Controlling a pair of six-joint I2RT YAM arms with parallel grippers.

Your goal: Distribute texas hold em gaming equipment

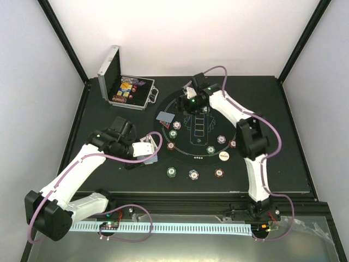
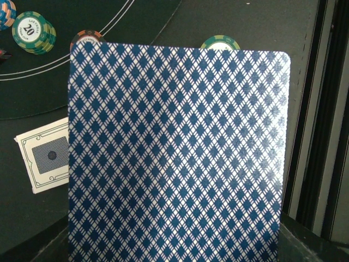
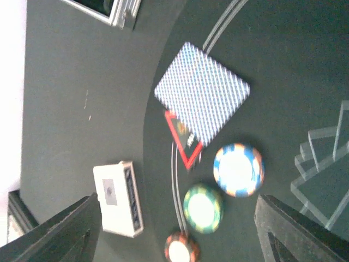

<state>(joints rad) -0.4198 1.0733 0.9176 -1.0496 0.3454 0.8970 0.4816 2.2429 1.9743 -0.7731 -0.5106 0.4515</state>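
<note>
My left gripper (image 1: 143, 153) is shut on a blue-diamond-backed playing card (image 2: 177, 158) that fills the left wrist view and hides its fingers. It holds the card just off the left edge of the round mat (image 1: 185, 158). My right gripper (image 3: 177, 221) is open and empty above the mat's far left part. Below it lie a face-down card (image 3: 202, 98), a red triangular marker (image 3: 185, 146), a blue-white chip (image 3: 238, 169), a green chip (image 3: 203, 207) and a dark red chip (image 3: 181, 248). More chips (image 1: 193, 174) ring the mat, with a white button (image 1: 223, 156).
The open silver case (image 1: 124, 84) stands at the back left, its corner showing in the right wrist view (image 3: 112, 10). A white card box (image 3: 117, 199) lies beside the mat's left edge, also in the left wrist view (image 2: 48, 155). The table's front rail (image 1: 218, 192) runs close by.
</note>
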